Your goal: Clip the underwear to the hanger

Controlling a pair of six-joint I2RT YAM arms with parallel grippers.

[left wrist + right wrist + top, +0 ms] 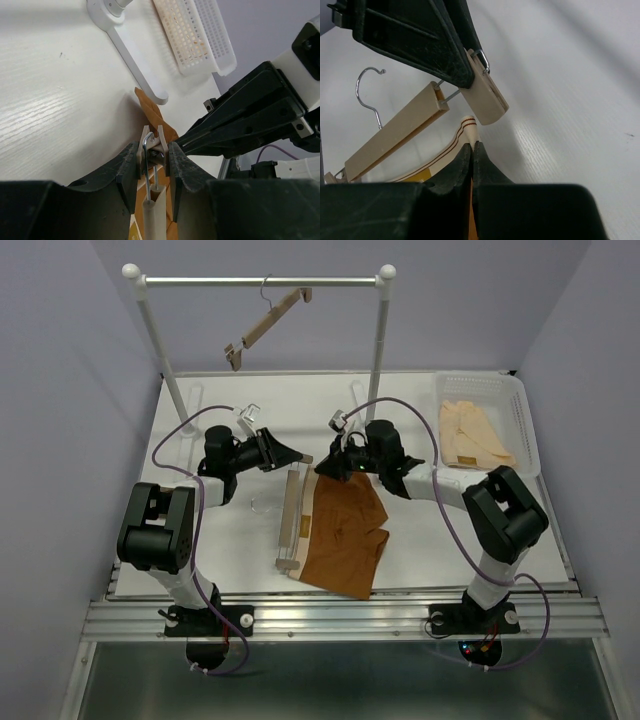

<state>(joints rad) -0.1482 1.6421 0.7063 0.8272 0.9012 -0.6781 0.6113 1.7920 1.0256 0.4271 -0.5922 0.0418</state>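
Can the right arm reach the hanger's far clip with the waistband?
Probably yes: right claw, pinching the underwear waistband, sits just short of the clip the left claw squeezes; nothing between.

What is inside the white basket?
A pale peach cloth lies inside the white basket, filling most of it. Anything under the cloth is covered, so it cannot be seen.

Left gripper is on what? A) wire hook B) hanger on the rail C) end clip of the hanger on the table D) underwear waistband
C: the left gripper squeezes the clip at the end of the hanger lying on the table.
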